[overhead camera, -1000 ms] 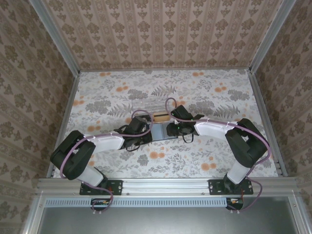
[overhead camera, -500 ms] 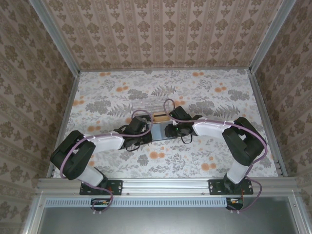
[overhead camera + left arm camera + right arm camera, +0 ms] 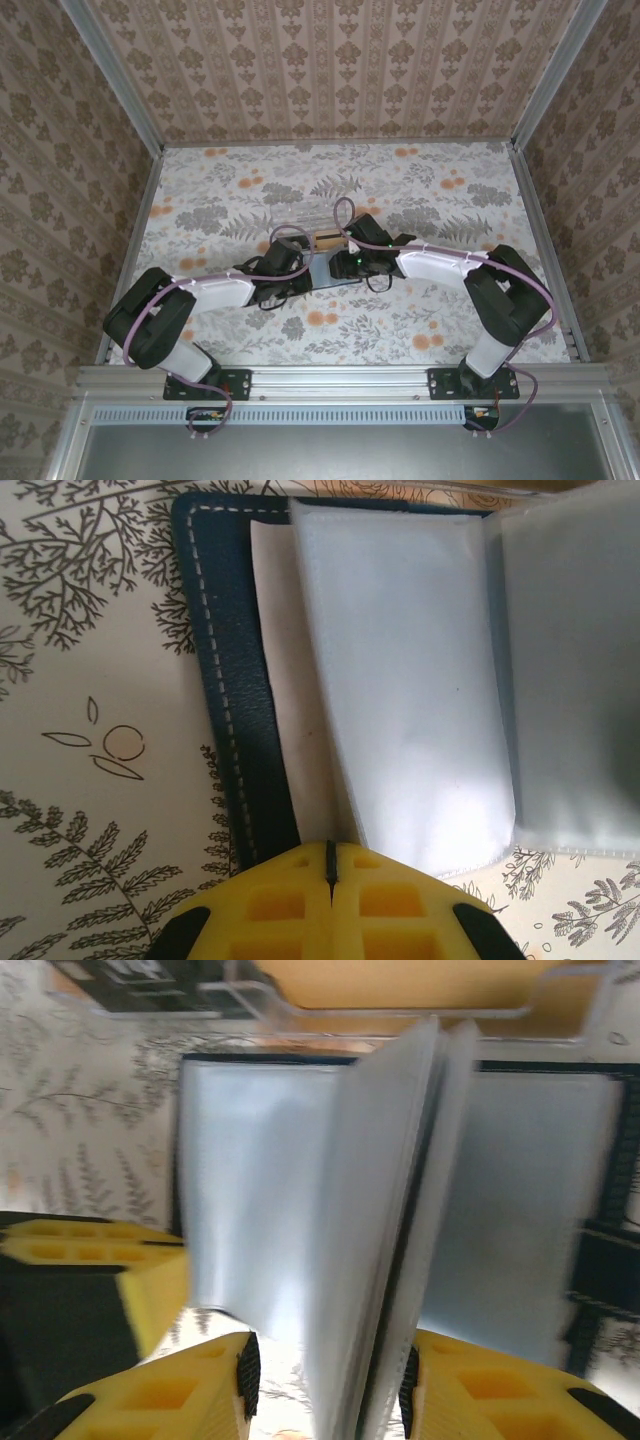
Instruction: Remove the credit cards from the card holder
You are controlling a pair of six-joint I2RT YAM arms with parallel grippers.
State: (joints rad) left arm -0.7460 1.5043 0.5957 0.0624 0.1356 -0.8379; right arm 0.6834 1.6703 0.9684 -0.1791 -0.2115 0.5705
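Observation:
The dark navy card holder [image 3: 225, 670] lies open on the flowered table, its translucent blue-grey sleeves [image 3: 410, 680] spread out. My left gripper [image 3: 330, 848] is shut, its yellow tips resting at the holder's near edge beside the stitched cover. A few sleeves [image 3: 400, 1210] stand upright between the fingers [image 3: 245, 1375] of my right gripper [image 3: 328, 1378], which is open with a gap on the left side. An orange-tan credit card [image 3: 400, 980] lies in the clear box behind the holder. In the top view both grippers meet over the holder [image 3: 322, 272].
A clear plastic box [image 3: 300, 222] sits just behind the holder, holding the tan card [image 3: 327, 239]. A pale beige sheet [image 3: 285, 680] shows under the left sleeve; I cannot tell what it is. Patterned walls enclose the table [image 3: 220, 190].
My right gripper has slid a little to the left, further over the open holder. The left arm has stayed in place.

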